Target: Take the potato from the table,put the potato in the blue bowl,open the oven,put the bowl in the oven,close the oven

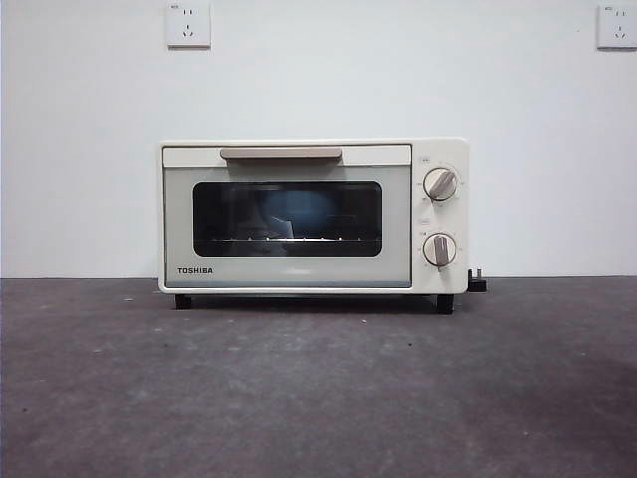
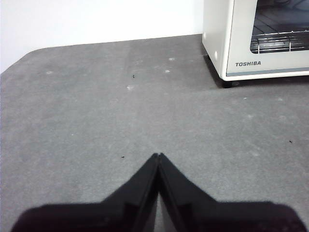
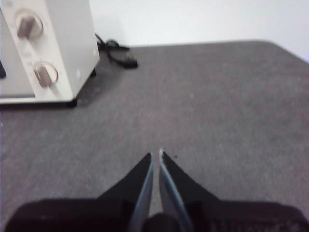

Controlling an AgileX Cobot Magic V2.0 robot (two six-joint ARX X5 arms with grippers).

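Oven shut, both hands idle

I see the oven mid-frame, door closed, a blue shape behind the glass, likely the blue bowl; potato unseen. Left hand and right hand are closed, empty, flanking it over the table.

left gripper closed, right gripper closed, empty.

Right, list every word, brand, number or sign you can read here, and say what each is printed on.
"TOSHIBA": dark letters on the lower left corner of the door of the oven, readable in the front view and the left wrist view.
Small grey markings around and above the two knobs: too small to read.
Tiny marks on the wall sockets: too small to read.
Nothing else carries text.
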